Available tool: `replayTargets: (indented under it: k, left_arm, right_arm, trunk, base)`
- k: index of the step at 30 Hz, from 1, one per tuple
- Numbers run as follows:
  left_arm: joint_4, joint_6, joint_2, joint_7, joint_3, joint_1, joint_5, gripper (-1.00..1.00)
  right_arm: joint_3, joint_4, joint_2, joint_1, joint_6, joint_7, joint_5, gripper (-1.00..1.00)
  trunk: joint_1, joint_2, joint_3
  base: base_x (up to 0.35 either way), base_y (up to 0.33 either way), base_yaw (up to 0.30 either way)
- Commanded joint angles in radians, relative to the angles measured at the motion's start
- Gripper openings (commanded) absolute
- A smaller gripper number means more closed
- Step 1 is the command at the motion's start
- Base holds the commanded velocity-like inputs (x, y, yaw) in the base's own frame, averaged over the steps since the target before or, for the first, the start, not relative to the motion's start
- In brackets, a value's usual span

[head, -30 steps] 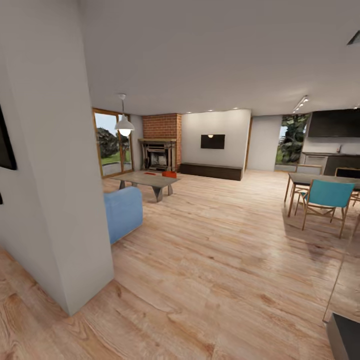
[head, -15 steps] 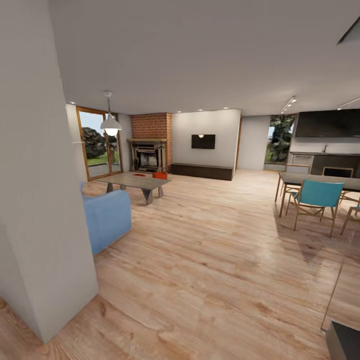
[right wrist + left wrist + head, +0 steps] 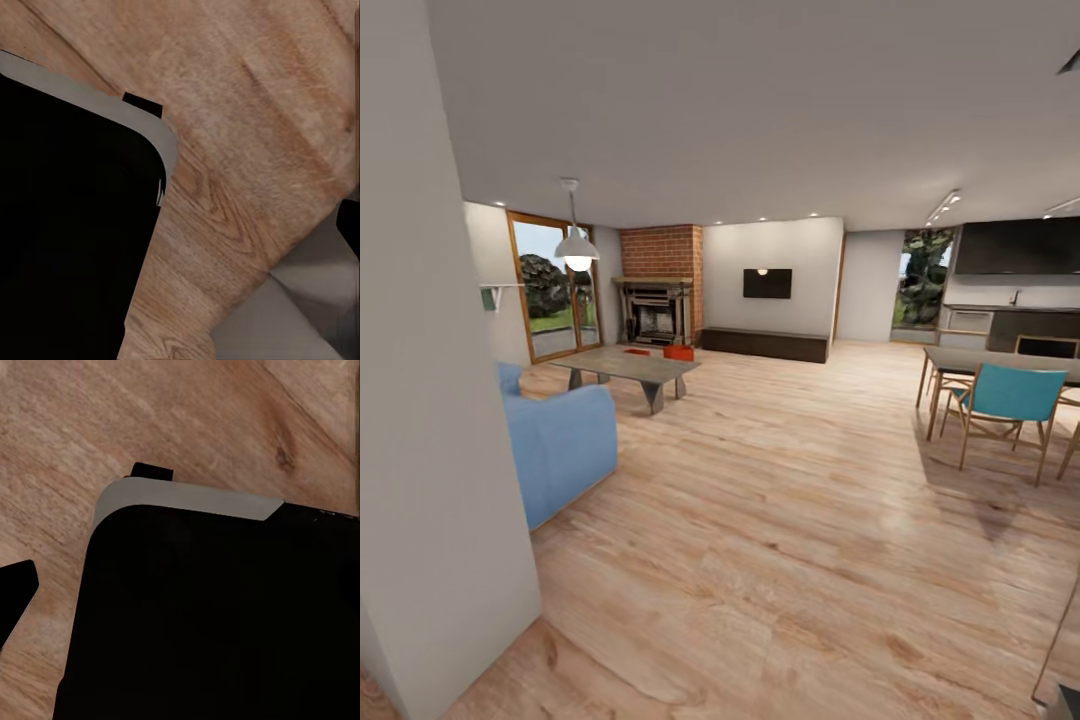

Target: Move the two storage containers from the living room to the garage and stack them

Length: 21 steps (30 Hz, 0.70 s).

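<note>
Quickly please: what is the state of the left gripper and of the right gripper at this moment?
Left gripper: cannot be told; the left wrist view gives a dark body over wood floor, no fingers clearly.
Right gripper: cannot be told, for the same reason.

A wide stretch of plank floor (image 3: 790, 520) is lying open through the middle of the room, running toward the fireplace (image 3: 657, 310). A pale wall (image 3: 430, 480) is crowding the near left, with a blue sofa (image 3: 555, 445) jutting out just beyond it. A low table (image 3: 625, 367) is standing farther on. Dining chairs (image 3: 1005, 405) are lining the right side.
</note>
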Motion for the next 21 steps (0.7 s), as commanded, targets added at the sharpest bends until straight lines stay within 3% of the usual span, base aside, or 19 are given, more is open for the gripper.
replayTargets:
  k: [1, 21]
  left_arm:
    - [-0.001, -0.002, 0.0, 0.001, 0.0, 0.0, 0.006, 1.0]
    - [-0.001, 0.0, 0.0, 0.001, 0.0, 0.001, 0.006, 1.0]
  right_arm:
    - [0.009, 0.003, 0.001, -0.001, -0.007, 0.0, -0.01, 1.0]
    - [0.009, 0.003, 0.001, -0.001, -0.005, 0.001, -0.01, 1.0]
  trunk:
    - [0.001, -0.001, -0.001]
    - [0.001, -0.001, -0.001]
  base:
    - [0.325, 0.0, 0.0]
    - [0.325, 0.0, 0.0]
